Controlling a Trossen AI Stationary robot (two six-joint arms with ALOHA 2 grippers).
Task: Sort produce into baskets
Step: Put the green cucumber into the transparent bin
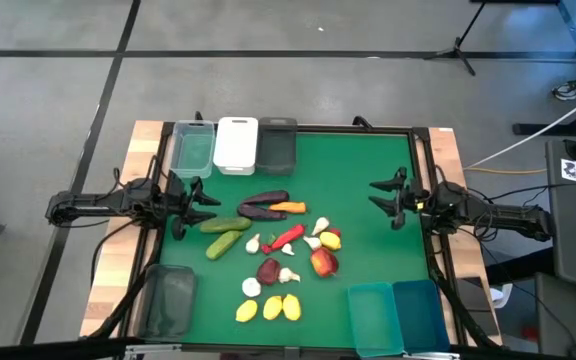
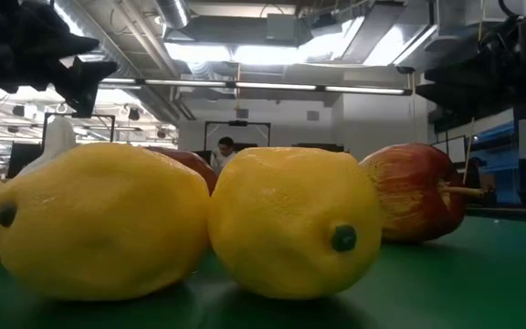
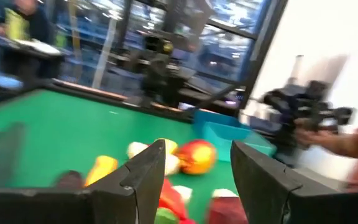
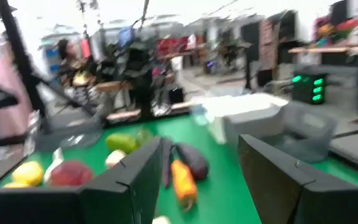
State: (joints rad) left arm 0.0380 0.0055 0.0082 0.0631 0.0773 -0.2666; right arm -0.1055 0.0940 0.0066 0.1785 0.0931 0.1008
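From above, the green table [image 1: 368, 200] carries six bins. At the upper edge, left of the centre, three stand in a row, touching: a clear bin [image 1: 193, 147], a white bin [image 1: 236, 144] and a dark grey bin [image 1: 276, 143]. At the lower left is a dark translucent bin [image 1: 170, 300], and at the lower right two teal bins [image 1: 398, 316] stand side by side. I see nothing inside any of them. The produce lies in the middle of the frame: two cucumbers [image 1: 224, 234], two eggplants [image 1: 261, 205] with a carrot [image 1: 289, 208] just beside them, a red chili [image 1: 285, 238], garlic bulbs [image 1: 288, 274], red fruits [image 1: 322, 262] and three lemons [image 1: 271, 307] lower down. A tag with dark marks at the right edge is too small to read. The left gripper [image 1: 200, 202] is at the left, near the cucumbers, fingers spread with nothing between them. The right gripper [image 1: 380, 196] is at the right, well apart from the produce, fingers also spread and empty.

In the low view, two lemons [image 2: 295, 222] fill the centre and left, a red fruit [image 2: 413, 191] stands right of them, and a person is far behind in the room.

In the left wrist view, the fingers [image 3: 143, 180] stand apart over blurred produce; a teal bin [image 3: 222, 132] is at centre right.

In the right wrist view, the fingers [image 4: 134, 178] stand apart; the carrot [image 4: 182, 178] and an eggplant [image 4: 193, 160] lie at lower centre, and the white bin [image 4: 241, 112] is at the right.
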